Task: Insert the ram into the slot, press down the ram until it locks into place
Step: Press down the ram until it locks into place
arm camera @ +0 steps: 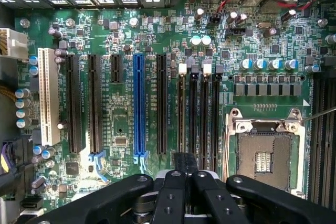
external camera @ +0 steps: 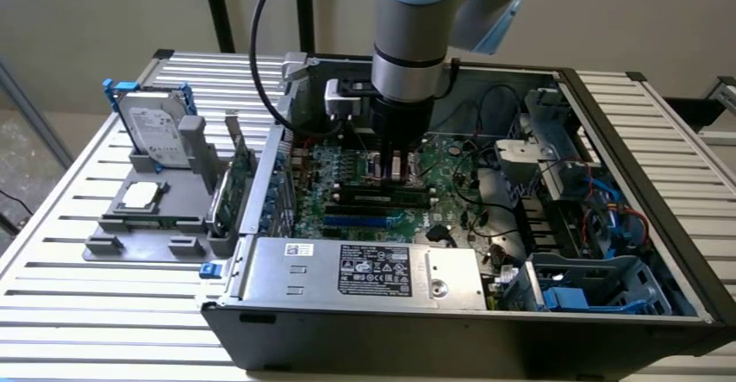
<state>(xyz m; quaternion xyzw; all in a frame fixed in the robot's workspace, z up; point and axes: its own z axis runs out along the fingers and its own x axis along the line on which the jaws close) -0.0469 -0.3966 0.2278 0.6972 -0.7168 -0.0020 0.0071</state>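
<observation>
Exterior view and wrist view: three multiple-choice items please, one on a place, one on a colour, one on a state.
1. Where is the gripper? A over the hard drive; B inside the case, over the motherboard; C beside the case, above the table.
2. What colour is the long slot among the black expansion slots? A red; B yellow; C blue.
3. How is the case? A open, motherboard exposed; B shut by a panel; C upside down.
B: the arm reaches down into the case. C: the wrist view shows it blue. A: the motherboard lies in plain sight.
</observation>
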